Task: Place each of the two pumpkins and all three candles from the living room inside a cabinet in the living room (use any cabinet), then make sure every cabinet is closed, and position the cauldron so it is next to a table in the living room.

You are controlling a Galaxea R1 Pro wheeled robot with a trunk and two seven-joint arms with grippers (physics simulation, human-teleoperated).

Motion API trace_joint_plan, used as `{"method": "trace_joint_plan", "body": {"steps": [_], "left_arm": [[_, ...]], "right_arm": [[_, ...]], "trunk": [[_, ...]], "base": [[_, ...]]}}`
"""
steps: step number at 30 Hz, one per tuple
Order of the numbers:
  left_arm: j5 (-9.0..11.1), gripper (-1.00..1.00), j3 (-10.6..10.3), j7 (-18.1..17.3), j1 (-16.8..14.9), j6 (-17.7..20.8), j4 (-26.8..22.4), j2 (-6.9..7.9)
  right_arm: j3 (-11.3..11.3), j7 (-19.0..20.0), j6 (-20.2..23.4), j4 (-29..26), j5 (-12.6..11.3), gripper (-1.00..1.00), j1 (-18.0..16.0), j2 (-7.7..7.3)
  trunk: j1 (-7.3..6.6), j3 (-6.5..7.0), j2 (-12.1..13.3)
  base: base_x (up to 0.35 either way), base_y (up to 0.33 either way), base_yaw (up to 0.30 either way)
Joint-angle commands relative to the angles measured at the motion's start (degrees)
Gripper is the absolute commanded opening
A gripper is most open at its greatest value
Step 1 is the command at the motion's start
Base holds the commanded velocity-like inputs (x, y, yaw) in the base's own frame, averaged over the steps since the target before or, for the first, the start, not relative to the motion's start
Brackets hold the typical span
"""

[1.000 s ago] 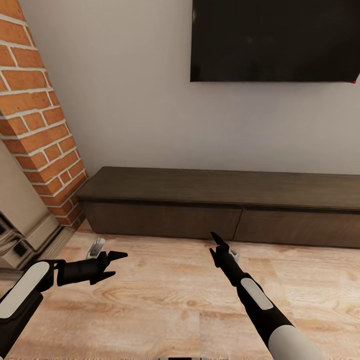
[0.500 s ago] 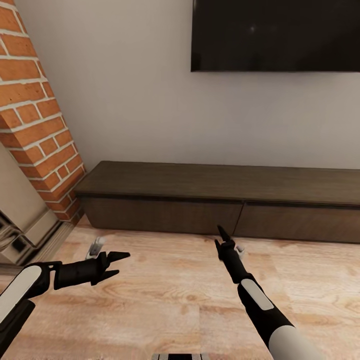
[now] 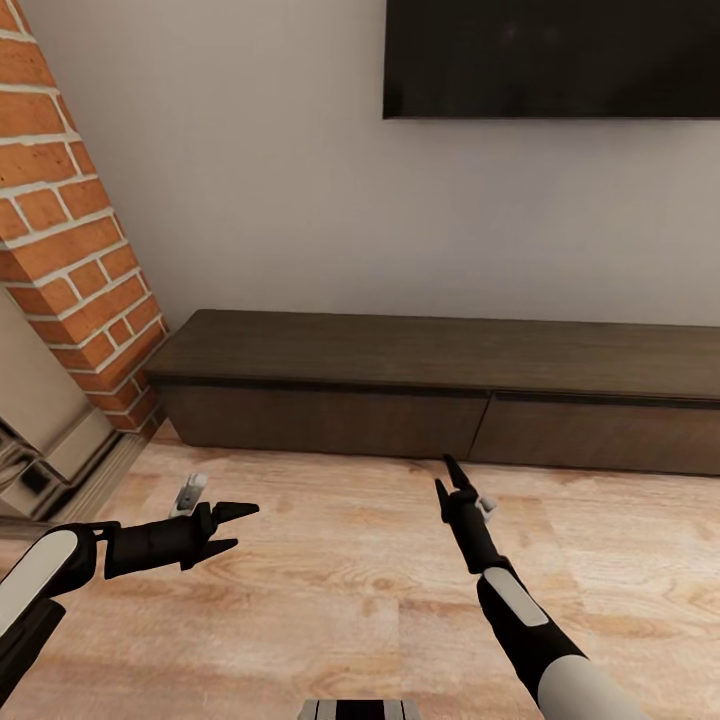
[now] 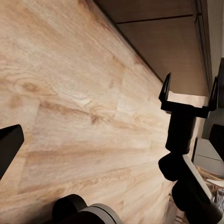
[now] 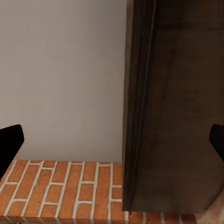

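Two black jointed arms with white-grey shell panels, each ending in a black, pointed two-fingered hand.

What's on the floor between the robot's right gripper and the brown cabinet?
Just bare wood floor, seen in the head view, between the right gripper and the cabinet.

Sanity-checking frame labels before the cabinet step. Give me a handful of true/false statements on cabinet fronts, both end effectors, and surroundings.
1. The cabinet has both visible fronts shut. True.
2. The left end effector grips a pumpkin. False: it is open and empty, over the wood floor.
3. The right end effector points toward the cabinet, near the seam between its two fronts. True.
4. A candle stands on the cabinet top. False: the visible top is bare.
5. A brick fireplace stands left of the cabinet. True.
6. The dark screen rests on the cabinet. False: it hangs on the wall above it.
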Motion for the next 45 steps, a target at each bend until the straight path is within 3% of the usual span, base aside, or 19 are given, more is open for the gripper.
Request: {"method": "trace_joint_plan", "body": {"steps": [1,5,9,22,45], "left_arm": [[0.6,1.00,-0.1,0.6,0.0,0.0,0.0,0.03],[0.6,1.00,-0.1,0.6,0.0,0.0,0.0,0.02],[0.6,1.00,-0.2,0.6,0.0,0.0,0.0,0.02],[0.6,1.00,-0.4,0.6,0.0,0.0,0.0,0.02],[0.6,1.00,-0.4,0.6,0.1,0.0,0.1,0.02]], "right_arm": [[0.1,0.2,0.4,0.2,-1.3,1.00,0.0,-0.02],[0.1,-0.3,0.3,1.4,-5.9,1.00,0.0,-0.02],[0.1,-0.6,0.5,1.9,-7.3,1.00,0.0,-0.02],[0.1,-4.1,0.7,1.9,-7.7,1.00,0.0,0.03],[0.1,-4.4,0.7,1.9,-7.9,1.00,0.0,-0.02]], "trunk": [[-0.01,-0.04,0.0],[-0.01,-0.04,0.0],[-0.01,-0.04,0.0],[-0.01,-0.04,0.0],[-0.01,-0.04,0.0]], "base": [[0.000,0.000,0.000],[0.145,0.000,0.000],[0.135,0.000,0.000],[0.102,0.000,0.000],[0.141,0.000,0.000]]}}
